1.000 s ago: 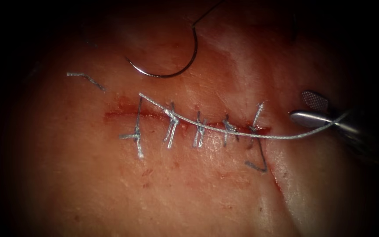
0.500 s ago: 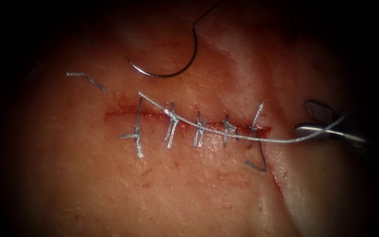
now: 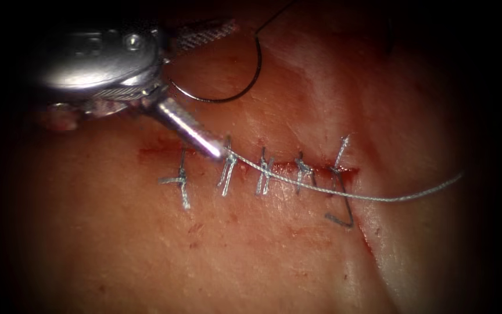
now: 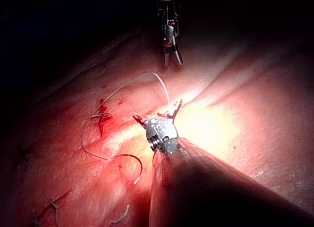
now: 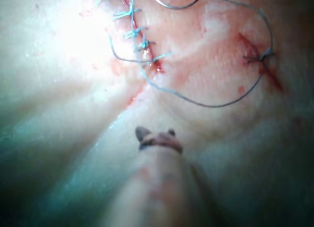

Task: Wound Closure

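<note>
The tissue (image 3: 251, 256) has a cut (image 3: 155, 153) closed by several stitches (image 3: 264, 172). The curved needle (image 3: 258, 64) lies free on the tissue above the cut, not in the tissue and held by neither tool; it also lies in the left wrist view (image 4: 128, 158). My left gripper (image 3: 229, 88) is open wide and holds nothing. Its lower fingertip (image 3: 216, 150) rests at the thread (image 3: 379, 197) by the second stitch and hides the thread's left end. The right gripper (image 5: 156, 135) hovers off the tissue, away from the stitches, open with nothing in it; it also shows far off (image 4: 171, 60).
Red fluid (image 3: 344, 171) marks the right end of the cut. A dark loop of thread (image 3: 344, 218) lies below the rightmost stitch. A second short cut (image 5: 260, 60) with one stitch lies apart from the main row.
The left tool has come in from the upper left, with its lower jaw down on the thread's left end. The right tool has drawn back to the right, off the thread.
</note>
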Controlling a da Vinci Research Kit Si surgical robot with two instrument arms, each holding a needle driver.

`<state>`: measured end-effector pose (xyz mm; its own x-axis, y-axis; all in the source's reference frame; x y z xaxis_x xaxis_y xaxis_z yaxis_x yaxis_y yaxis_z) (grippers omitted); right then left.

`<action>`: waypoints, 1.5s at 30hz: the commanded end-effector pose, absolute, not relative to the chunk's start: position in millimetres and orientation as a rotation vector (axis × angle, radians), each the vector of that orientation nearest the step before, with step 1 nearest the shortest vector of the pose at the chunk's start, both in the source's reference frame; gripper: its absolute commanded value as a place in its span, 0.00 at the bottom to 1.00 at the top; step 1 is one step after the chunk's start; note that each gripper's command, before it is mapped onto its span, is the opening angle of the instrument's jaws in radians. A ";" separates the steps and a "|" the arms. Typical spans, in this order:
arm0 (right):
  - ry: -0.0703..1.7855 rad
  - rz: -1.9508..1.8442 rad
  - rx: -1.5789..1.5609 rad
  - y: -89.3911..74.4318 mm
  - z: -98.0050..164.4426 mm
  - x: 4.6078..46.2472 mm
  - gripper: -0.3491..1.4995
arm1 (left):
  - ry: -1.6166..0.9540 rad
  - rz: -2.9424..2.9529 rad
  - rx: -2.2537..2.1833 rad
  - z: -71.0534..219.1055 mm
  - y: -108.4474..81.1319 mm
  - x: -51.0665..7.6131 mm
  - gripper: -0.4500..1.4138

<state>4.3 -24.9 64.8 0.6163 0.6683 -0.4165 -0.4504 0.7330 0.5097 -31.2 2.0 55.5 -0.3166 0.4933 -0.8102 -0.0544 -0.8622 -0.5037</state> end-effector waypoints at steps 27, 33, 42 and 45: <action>1.058 0.661 0.246 -22.3 58.8 16.9 0.89 | -0.365 2.489 -1.502 67.6 -7.5 -41.8 0.31; 1.058 0.661 0.241 -22.5 59.2 16.9 0.89 | -0.380 2.512 -1.493 68.8 -7.7 -41.8 0.16; 1.059 0.664 0.230 -22.5 59.9 16.8 0.89 | -0.363 2.526 -1.507 68.1 -6.7 -41.3 0.00; 1.059 0.663 0.225 -22.4 60.6 16.8 0.89 | -0.362 2.523 -1.497 67.9 -5.8 -41.5 0.00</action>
<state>16.2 -22.1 60.1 0.3196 0.6022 -0.7316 -0.3968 0.7861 0.4738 -41.0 -5.3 67.4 -0.4723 0.2795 -0.8359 -0.0341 -0.9535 -0.2996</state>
